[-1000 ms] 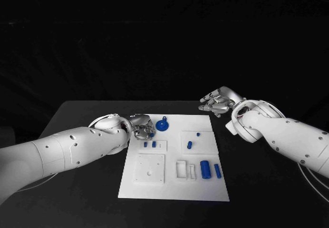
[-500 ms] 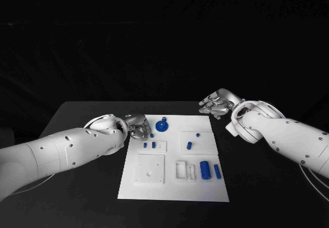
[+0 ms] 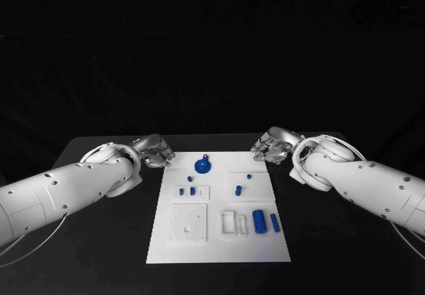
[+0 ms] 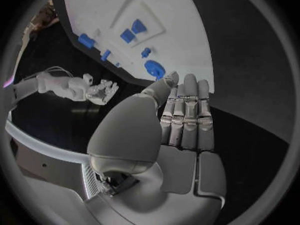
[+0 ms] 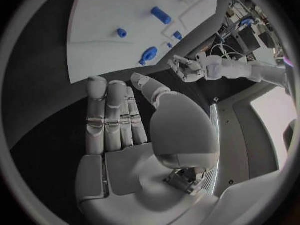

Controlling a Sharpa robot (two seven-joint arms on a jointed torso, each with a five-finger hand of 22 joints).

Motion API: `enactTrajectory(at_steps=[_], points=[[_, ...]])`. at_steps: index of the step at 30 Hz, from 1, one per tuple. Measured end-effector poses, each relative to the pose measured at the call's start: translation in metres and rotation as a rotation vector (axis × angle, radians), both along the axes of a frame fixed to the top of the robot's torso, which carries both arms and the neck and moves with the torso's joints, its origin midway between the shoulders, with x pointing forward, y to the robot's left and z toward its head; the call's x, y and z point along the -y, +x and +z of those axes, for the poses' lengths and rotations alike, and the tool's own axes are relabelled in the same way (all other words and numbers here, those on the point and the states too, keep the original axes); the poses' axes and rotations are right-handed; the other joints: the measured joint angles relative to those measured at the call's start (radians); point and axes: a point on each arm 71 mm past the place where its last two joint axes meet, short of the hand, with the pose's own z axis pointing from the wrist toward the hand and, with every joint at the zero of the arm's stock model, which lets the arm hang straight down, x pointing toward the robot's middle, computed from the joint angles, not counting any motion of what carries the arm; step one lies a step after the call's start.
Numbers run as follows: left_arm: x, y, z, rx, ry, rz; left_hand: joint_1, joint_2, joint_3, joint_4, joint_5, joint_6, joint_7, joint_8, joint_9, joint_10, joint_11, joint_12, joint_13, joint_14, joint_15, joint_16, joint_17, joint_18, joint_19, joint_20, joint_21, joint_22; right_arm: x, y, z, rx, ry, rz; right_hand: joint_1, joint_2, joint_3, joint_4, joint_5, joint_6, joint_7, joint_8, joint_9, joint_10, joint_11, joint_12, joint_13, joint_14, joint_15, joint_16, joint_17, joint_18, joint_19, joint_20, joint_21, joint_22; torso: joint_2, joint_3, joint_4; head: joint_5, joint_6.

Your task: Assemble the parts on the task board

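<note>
Hovering off the far left corner of the board (image 3: 177, 249), the left hand (image 3: 156, 150) holds nothing; its wrist view shows the fingers (image 4: 187, 110) straight and side by side, thumb alongside, over the black bench (image 3: 106, 246) just beside the board's edge.

On the board, going left to right: a white square plate (image 3: 190, 222) lies in the near left part, and beyond it sit two small blue pegs (image 3: 186, 191) in a framed recess, with a tiny blue piece (image 3: 188, 179) just beyond them. A blue teardrop part (image 3: 202, 165) lies near the far edge, between the two hands. Right of the plate are two white slotted blocks (image 3: 234, 222). In the right half, a short blue cylinder (image 3: 238, 190) and a small blue stud (image 3: 249, 177) sit in another framed area, and nearer, a thick blue cylinder (image 3: 260, 221) lies beside a thinner blue rod (image 3: 274, 223), close to each other but apart.

Off the far right corner, the right hand (image 3: 270, 146) is empty too; its wrist view shows its fingers (image 5: 106, 115) extended together with the thumb angled aside, above the bench beside the board.
</note>
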Motion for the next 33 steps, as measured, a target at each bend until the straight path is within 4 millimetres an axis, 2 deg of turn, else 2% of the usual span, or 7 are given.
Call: enactTrajectory(at_steps=[7, 10, 13, 15, 17, 19, 33], points=[[-0.015, -0.001, 0.018, -0.046, -0.327, 0.079, -0.048, 0.002, -0.015, 0.031, 0.000, -0.018, 0.007, 0.000, 0.000, -0.011, 0.015, 0.000, 0.000, 0.003, 0.056, -0.387, -0.016, -0.023, -0.045, 0.055, -0.211, -0.194, -0.009, -0.007, -0.013, 0.009, -0.129, 0.048, -0.006, -0.007, -0.004, -0.004, -0.033, -0.012, 0.003, 0.000, 0.000, -0.020, 0.004, 0.000, 0.000, 0.000, 0.007, 0.000, -0.007, 0.003, 0.000, 0.007, -0.009, 0.000, 0.000, -0.0006, 0.0014, -0.003, 0.005], [-0.014, -0.005, 0.020, -0.080, -0.450, 0.090, -0.056, 0.001, -0.033, 0.049, 0.000, -0.023, 0.005, 0.000, 0.000, -0.035, 0.024, 0.000, 0.000, 0.022, 0.083, -0.549, -0.016, -0.023, -0.051, 0.084, -0.236, -0.325, -0.015, -0.009, -0.018, 0.014, -0.174, 0.064, -0.012, -0.012, -0.006, -0.006, -0.051, -0.022, 0.006, 0.000, 0.000, -0.026, 0.009, 0.000, 0.000, 0.000, 0.007, 0.000, -0.010, 0.003, 0.000, 0.007, -0.017, 0.000, 0.000, -0.0017, 0.0023, -0.004, 0.006], [-0.012, -0.008, 0.021, -0.107, -0.541, 0.095, -0.056, 0.001, -0.063, 0.057, 0.000, -0.023, 0.005, 0.000, 0.000, -0.035, 0.023, 0.000, 0.000, 0.070, 0.088, -0.673, -0.014, -0.023, -0.033, 0.096, -0.236, -0.487, -0.020, -0.010, -0.022, 0.019, -0.209, 0.075, -0.009, -0.014, -0.006, -0.006, -0.058, -0.022, 0.006, 0.000, 0.000, -0.029, 0.006, 0.000, 0.000, 0.000, 0.007, 0.000, -0.013, 0.003, 0.000, 0.007, -0.020, 0.000, 0.000, -0.0024, 0.0033, -0.005, 0.006], [-0.011, -0.010, 0.021, -0.120, -0.584, 0.096, -0.050, 0.007, -0.078, 0.058, 0.000, -0.023, 0.005, 0.000, 0.000, -0.035, 0.023, 0.000, 0.000, 0.073, 0.088, -0.689, -0.014, -0.023, -0.015, 0.096, -0.236, -0.556, -0.022, -0.011, -0.024, 0.021, -0.227, 0.080, -0.006, -0.017, -0.006, -0.006, -0.059, -0.022, 0.006, 0.000, 0.000, -0.029, 0.006, 0.000, 0.000, 0.000, 0.007, 0.004, -0.016, 0.003, 0.000, 0.007, -0.023, 0.000, 0.001, -0.0029, 0.0034, -0.004, 0.006], [-0.010, -0.011, 0.022, -0.131, -0.625, 0.097, -0.044, 0.019, -0.104, 0.051, 0.000, -0.027, 0.009, 0.000, 0.000, -0.035, 0.023, 0.000, 0.000, 0.073, 0.088, -0.691, -0.014, -0.023, 0.020, 0.093, -0.236, -0.717, -0.024, -0.012, -0.026, 0.021, -0.245, 0.085, -0.006, -0.017, -0.003, -0.008, -0.059, -0.022, 0.006, 0.000, 0.000, -0.029, 0.006, 0.000, 0.000, 0.000, 0.007, 0.004, -0.016, 0.003, 0.000, 0.007, -0.023, 0.000, 0.001, -0.0031, 0.0034, -0.003, 0.006], [-0.010, -0.012, 0.022, -0.138, -0.653, 0.100, -0.046, 0.021, -0.108, 0.047, 0.000, -0.027, 0.009, 0.000, 0.000, -0.035, 0.023, 0.000, 0.000, 0.073, 0.088, -0.691, -0.014, -0.023, 0.030, 0.092, -0.236, -0.769, -0.026, -0.013, -0.029, 0.019, -0.259, 0.090, -0.006, -0.017, -0.003, -0.008, -0.059, -0.022, 0.006, 0.000, 0.000, -0.029, 0.006, 0.000, 0.000, 0.000, 0.007, 0.004, -0.017, 0.003, 0.000, 0.007, -0.023, 0.000, 0.001, -0.0031, 0.0029, -0.003, 0.006], [-0.013, -0.015, 0.024, -0.150, -0.746, 0.109, -0.049, 0.026, -0.111, 0.044, 0.000, -0.027, 0.009, 0.000, 0.000, -0.034, 0.023, 0.000, 0.000, 0.074, 0.087, -0.691, -0.014, -0.023, 0.036, 0.087, -0.232, -0.803, -0.035, -0.015, -0.042, 0.003, -0.332, 0.108, -0.010, -0.021, 0.032, -0.015, -0.059, -0.022, 0.006, 0.000, 0.000, -0.029, 0.006, -0.003, -0.001, -0.003, 0.010, 0.008, -0.025, 0.001, 0.000, 0.007, -0.027, 0.000, 0.003, -0.0024, 0.0021, 0.000, 0.001]])
